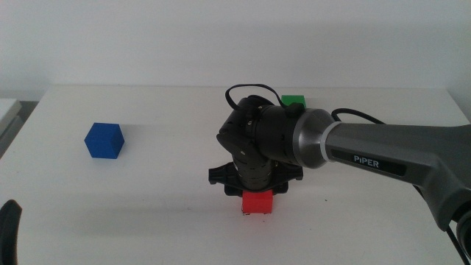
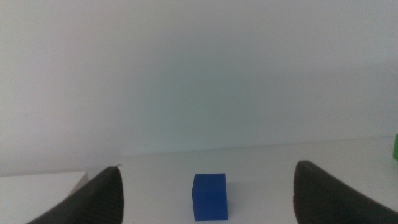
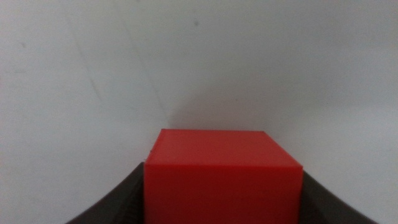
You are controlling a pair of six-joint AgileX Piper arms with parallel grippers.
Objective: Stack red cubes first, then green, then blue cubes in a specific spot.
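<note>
We saw the right gripper [image 1: 257, 193] reaching in from the right side of the middle view, pointed down near the table's [image 1: 147, 213] front centre. Its arm [image 1: 383, 158] had a smooth grey shell with a pale silver band and the word PIPER on it, ending in a blocky black wrist with a thin black cable [image 1: 243, 92] looped over the top. Between its dark jaws sat the red cube [image 1: 258, 202], and in the right wrist view that cube [image 3: 222, 180] filled the gap, with a dark jaw pressed against each side face, so we took the claw to be closed on it. The cube's faces were flat and matte, its edges crisp. In the middle view its underside looked to be at or just touching the white tabletop; we could not tell which.

The green cube [image 1: 294, 100] stood at the far side of the table, partly hidden behind the wrist. The blue cube [image 1: 103, 140] rested well apart to the left, alone on the smooth white surface, its deep matte faces showing three sides.

The left gripper [image 1: 9, 221] waited at the bottom left corner of the middle view. From its own wrist camera we saw its jaws spread wide, dark and finely ribbed, with the blue cube [image 2: 209, 196] on the table ahead, between them and untouched.
</note>
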